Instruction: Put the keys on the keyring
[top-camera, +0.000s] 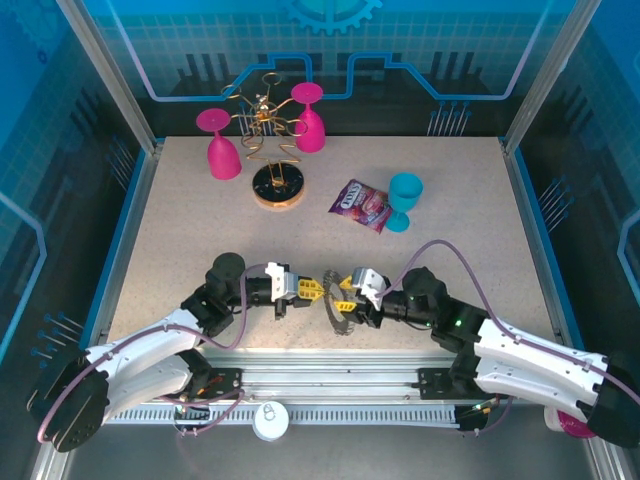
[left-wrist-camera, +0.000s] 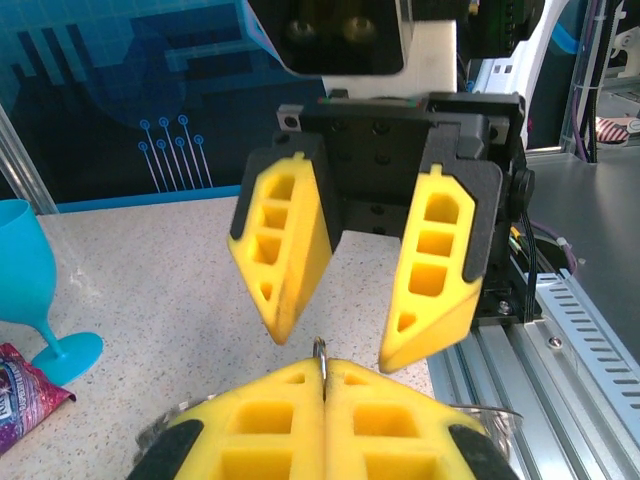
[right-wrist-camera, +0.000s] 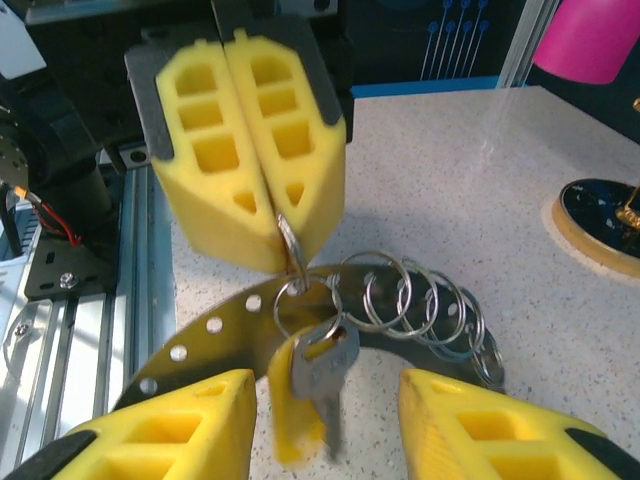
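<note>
The keyring (right-wrist-camera: 205, 325), a flat dark grey ring with holes and several wire loops (right-wrist-camera: 420, 300) on its rim, is tilted up off the table near the front edge (top-camera: 341, 318). My left gripper (right-wrist-camera: 283, 252) (left-wrist-camera: 325, 365) (top-camera: 313, 290) is shut on one wire loop (left-wrist-camera: 320, 350). From that loop hangs the key (right-wrist-camera: 325, 365), silver with a yellow-orange piece behind it, slightly blurred. My right gripper (right-wrist-camera: 322, 385) (top-camera: 347, 289) is open. Its fingers (right-wrist-camera: 180, 430) stand either side of the hanging key, clear of it. In the left wrist view the right gripper (left-wrist-camera: 338, 345) faces mine, jaws apart.
At the back stand two pink goblets (top-camera: 221, 147) (top-camera: 309, 118) and a gold wire stand on a round wooden-rimmed base (top-camera: 277, 187). A purple snack bag (top-camera: 361, 204) and a cyan goblet (top-camera: 404, 198) lie right of centre. The metal rail (top-camera: 330, 380) runs along the near edge.
</note>
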